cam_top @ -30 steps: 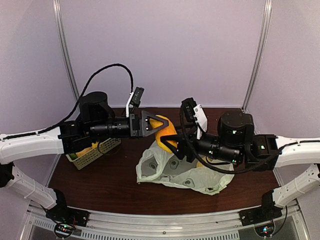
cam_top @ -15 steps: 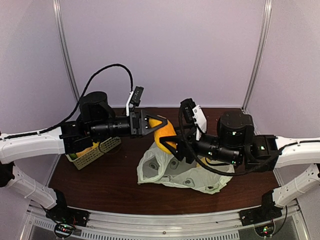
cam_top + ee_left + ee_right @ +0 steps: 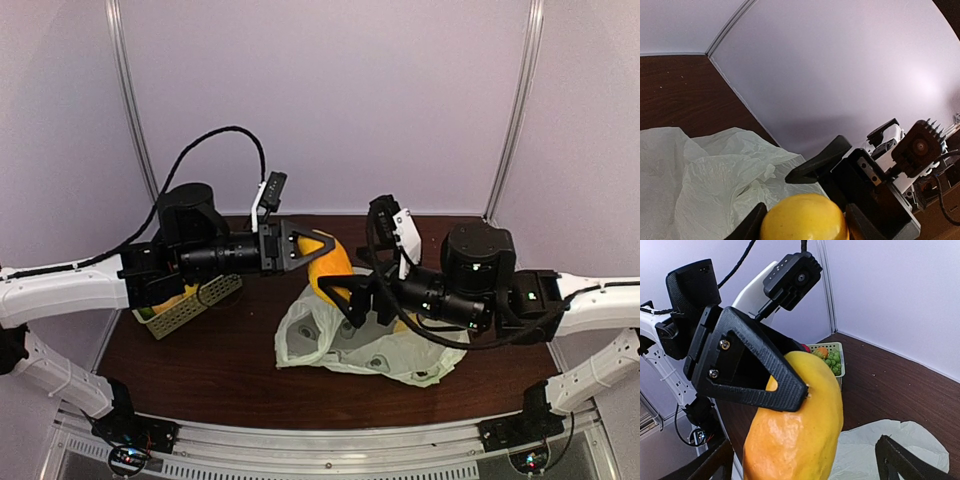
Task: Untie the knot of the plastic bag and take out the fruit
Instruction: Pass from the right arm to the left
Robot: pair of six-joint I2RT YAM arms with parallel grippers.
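L claw (image 3: 322, 252): clamped on the fruit (image 3: 336, 270), approx half-open w/ the fruit filling the gap. In the R wrist view we see one black finger lying across its side. In the L wrist view both fingers flank it.
Fruit: long, smooth, yellow-orange. Held in the air above the bag (image 3: 372, 350), clear of the table (image 3: 220, 365), approx mid-scene betw. the two arms.
R claw (image 3: 806, 442): spread wide, holds nothing. We see its fingers (image 3: 900, 460) either side of the fruit's lower end w/ a gap on both sides, not touching.
Bag: pale, crinkled, slumped on the table below & slightly right of the fruit. What looks like a loop or opening shows at its left end in the top view. Small grey marks on top.
Knot: we can't make it out in any view.
Basket (image 3: 188, 305): pale green, slotted, far left on the table, partly under the L arm, well apart from the bag.
In basket: green grapes (image 3: 833, 363) + sth orange (image 3: 822, 352); we can't see the rest.
Arms: L reaches in from the left, R from the right. Claws face each other over the bag.
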